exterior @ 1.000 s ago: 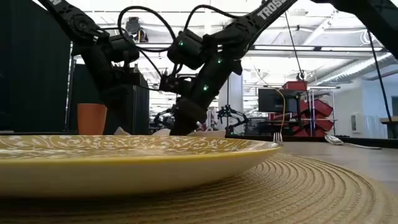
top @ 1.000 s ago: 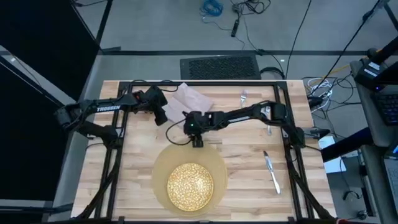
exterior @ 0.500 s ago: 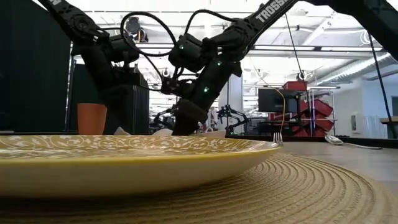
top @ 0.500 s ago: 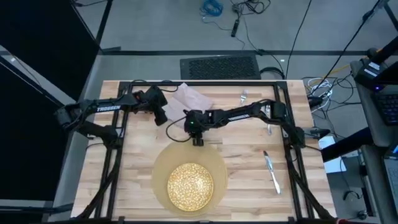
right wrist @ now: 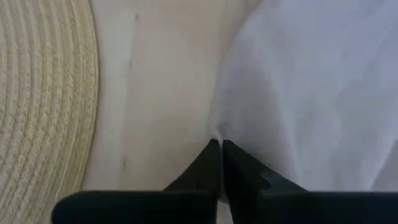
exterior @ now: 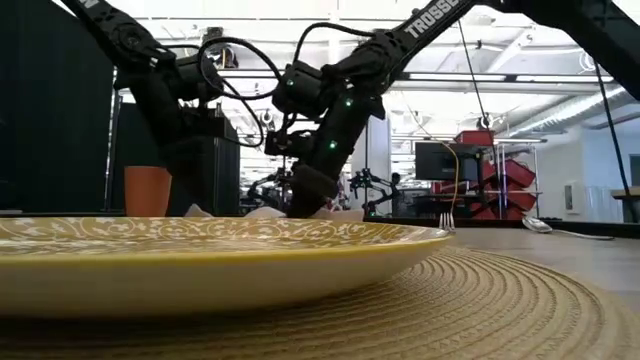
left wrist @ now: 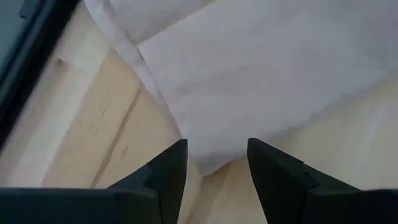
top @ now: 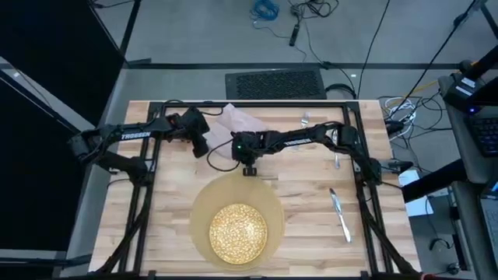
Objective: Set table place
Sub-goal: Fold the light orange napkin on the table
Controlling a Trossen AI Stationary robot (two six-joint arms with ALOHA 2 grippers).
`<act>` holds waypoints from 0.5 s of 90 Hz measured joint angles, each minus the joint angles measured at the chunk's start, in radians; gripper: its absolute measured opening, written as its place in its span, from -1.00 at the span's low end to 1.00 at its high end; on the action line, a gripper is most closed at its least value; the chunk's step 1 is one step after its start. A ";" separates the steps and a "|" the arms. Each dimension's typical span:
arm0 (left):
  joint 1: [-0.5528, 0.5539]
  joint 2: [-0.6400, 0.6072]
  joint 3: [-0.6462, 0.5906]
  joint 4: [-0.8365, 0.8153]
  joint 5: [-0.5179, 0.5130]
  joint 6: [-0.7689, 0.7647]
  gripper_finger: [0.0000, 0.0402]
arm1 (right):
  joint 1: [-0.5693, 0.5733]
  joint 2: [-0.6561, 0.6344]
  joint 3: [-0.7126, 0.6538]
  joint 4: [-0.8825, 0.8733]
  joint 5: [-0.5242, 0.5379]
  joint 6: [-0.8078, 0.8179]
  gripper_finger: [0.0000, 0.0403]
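Since the cloth napkin point(right wrist: 311, 81) is limp, grip its edge: right gripper point(right wrist: 221, 149) pinches there, left gripper point(left wrist: 216, 163) gapes.

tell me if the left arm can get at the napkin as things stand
Probably yes. The left pincer hangs open right over a corner of the napkin, nothing lying between them. The right pincer is shut at another edge of the napkin, clear of that corner.
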 joint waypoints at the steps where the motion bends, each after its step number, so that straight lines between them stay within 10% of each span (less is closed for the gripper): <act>1: 0.000 0.000 -0.001 -0.001 0.006 0.000 -0.23 | 0.000 0.000 0.005 -0.011 0.001 0.000 -1.00; 45: -0.068 0.006 -0.022 0.102 0.044 0.367 -0.23 | 0.000 0.000 0.038 -0.124 -0.013 0.000 -1.00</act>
